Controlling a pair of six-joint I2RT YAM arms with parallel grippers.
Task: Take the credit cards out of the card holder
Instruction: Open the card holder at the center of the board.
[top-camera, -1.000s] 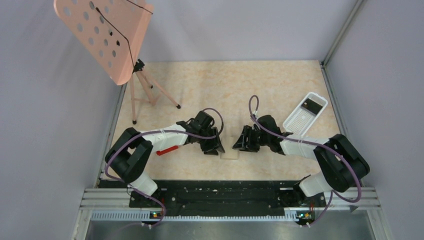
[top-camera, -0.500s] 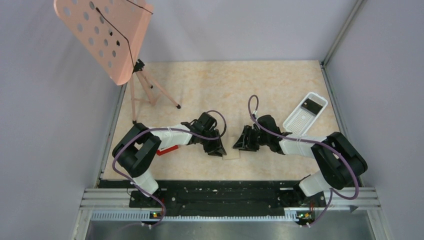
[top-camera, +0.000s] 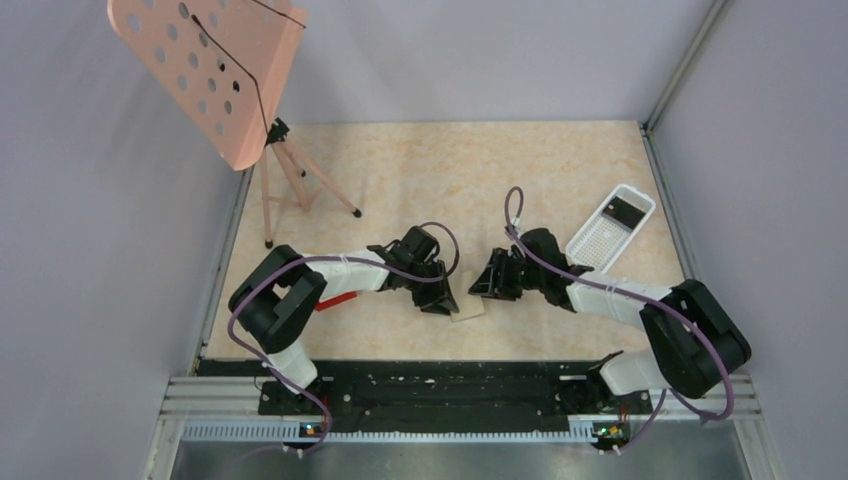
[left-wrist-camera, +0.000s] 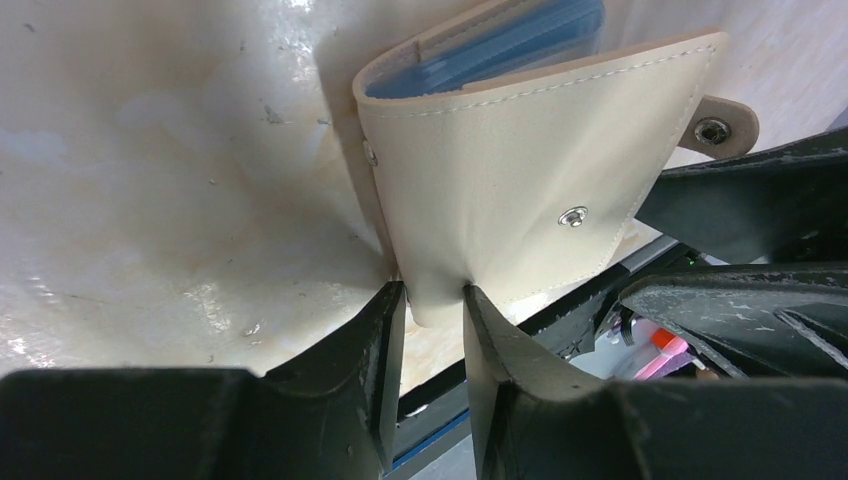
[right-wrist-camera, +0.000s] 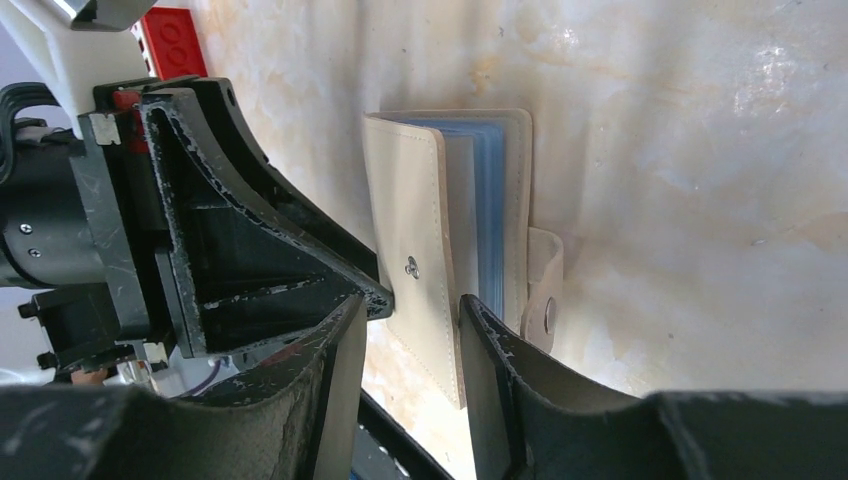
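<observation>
The card holder (top-camera: 468, 309) is tan outside and stands partly folded on the table between my grippers. Its blue inner sleeves show at the fold in the left wrist view (left-wrist-camera: 520, 170). My left gripper (left-wrist-camera: 432, 296) is slightly open at the lower corner of its tan flap, and shows in the top view (top-camera: 441, 296). My right gripper (right-wrist-camera: 412, 305) is open, its jaws either side of the snap flap of the holder (right-wrist-camera: 415, 215), with one finger (right-wrist-camera: 480, 340) at the blue sleeves; it also shows from above (top-camera: 489, 285). One dark credit card (top-camera: 625, 210) lies in the white tray. No card shows inside the holder.
A white perforated tray (top-camera: 598, 243) sits at the right. A small red object (top-camera: 335, 299) lies under my left arm. A pink music stand (top-camera: 215, 70) on tripod legs (top-camera: 300, 185) stands at the back left. The table's near edge is just in front of the holder.
My left gripper has pushed right and slightly nearer with the holder's corner, and the holder shifted with it. My right gripper edged a little up.
</observation>
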